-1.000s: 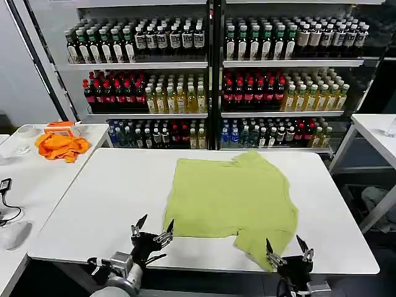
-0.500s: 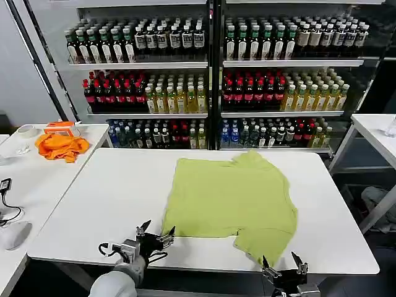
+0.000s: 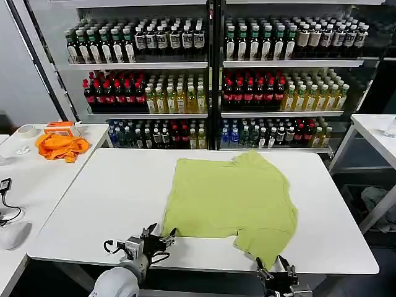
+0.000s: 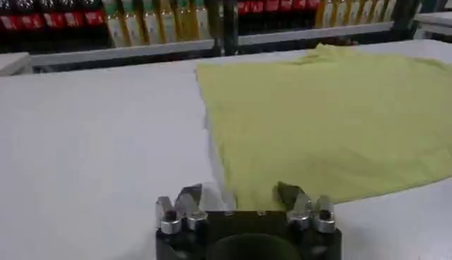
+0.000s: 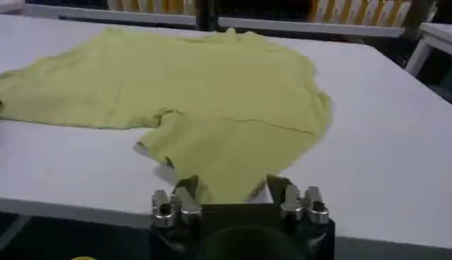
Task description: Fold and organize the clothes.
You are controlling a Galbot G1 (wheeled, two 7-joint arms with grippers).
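**Both hands low at the near edge, one at each corner of the shirt**

The lime T-shirt (image 3: pixel 232 201) lies spread flat on the white desk (image 3: pixel 93 204), roughly in the middle, with one folded-under flap hanging toward the near right corner. It looks thin and soft, with shallow wrinkles across the body, so I'd expect it to be light, limp and quick to sag or bunch wherever it isn't supported. Nothing about it is fragile, and the cloth should not be slippery between metal fingertips.

The left hand (image 3: pixel 159 236) sits at the desk's near edge with its fingers spread apart and nothing between them; the shirt's near left corner lies just ahead of it, close to its right fingertip. In the left wrist view that hand (image 4: pixel 236 200) faces the hem, the corner between the tips or very nearly so.

The right hand (image 3: pixel 276 267) is at the desk edge, fingers also parted and empty, with the drooping flap directly in front of it, as the right wrist view (image 5: pixel 229 189) confirms.

Judging by this, the hem corners are the sensible places to pinch: a grip on a single edge layer at each side would let the cloth be lifted evenly. A grab mid-panel would likely just gather a lump.
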